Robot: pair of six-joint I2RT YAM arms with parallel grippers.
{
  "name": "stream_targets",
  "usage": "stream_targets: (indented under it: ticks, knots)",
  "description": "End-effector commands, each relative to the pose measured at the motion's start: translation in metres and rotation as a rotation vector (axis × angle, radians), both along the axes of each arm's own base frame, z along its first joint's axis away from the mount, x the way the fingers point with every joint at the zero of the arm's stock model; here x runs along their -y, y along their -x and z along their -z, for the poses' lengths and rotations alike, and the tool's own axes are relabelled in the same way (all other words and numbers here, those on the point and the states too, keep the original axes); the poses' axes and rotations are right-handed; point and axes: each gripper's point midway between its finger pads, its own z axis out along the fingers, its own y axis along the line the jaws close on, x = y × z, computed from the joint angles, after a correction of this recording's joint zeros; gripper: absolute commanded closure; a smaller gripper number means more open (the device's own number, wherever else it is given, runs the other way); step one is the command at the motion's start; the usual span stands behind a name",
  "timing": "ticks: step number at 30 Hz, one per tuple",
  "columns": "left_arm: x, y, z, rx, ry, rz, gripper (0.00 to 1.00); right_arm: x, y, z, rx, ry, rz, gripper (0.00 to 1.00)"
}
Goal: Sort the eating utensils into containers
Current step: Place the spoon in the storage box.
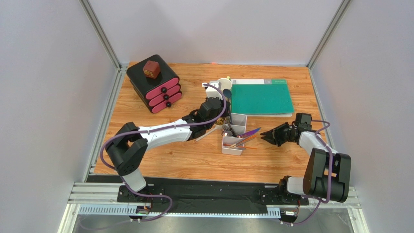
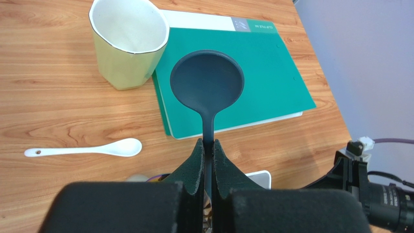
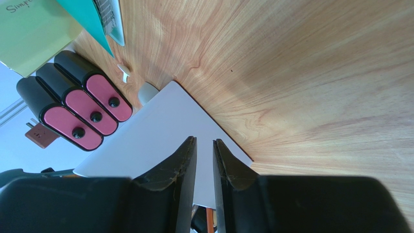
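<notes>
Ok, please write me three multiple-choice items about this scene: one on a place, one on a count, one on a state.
1. Where does the white spoon lie?
A. on the bare table
B. in the white tray
C. on the green folder

2. How many pink drawers has the black box?
A. two
B. three
C. five

3. How do the left jaws stand?
A. wide open
B. shut on the dark blue spoon
C. shut, empty

Key: 1 A, wood shows all round it; 2 B, three pink fronts are stacked; 3 B, they pinch its handle.
</notes>
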Motion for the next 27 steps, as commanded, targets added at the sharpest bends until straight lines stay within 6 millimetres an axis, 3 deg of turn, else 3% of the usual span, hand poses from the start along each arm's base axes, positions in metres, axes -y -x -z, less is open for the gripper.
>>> stream_targets:
  ticks: [1, 7, 15, 27]
  knots:
    - [0.004, -0.004, -0.001, -0.019, 0.030, -0.038, 1.00, -0.003, 0.009, 0.003, 0.009, 0.005, -0.025, 0.76]
    - [0.006, -0.002, -0.015, 0.030, 0.008, -0.059, 1.00, -0.003, 0.009, 0.002, 0.010, 0.001, -0.031, 0.76]
    - [0.026, 0.001, -0.028, 0.096, -0.005, -0.027, 1.00, -0.004, 0.012, 0.006, 0.006, -0.001, -0.048, 0.76]
    - [0.040, -0.004, -0.010, 0.088, -0.084, -0.046, 1.00, -0.002, 0.009, 0.003, 0.017, -0.002, -0.064, 0.77]
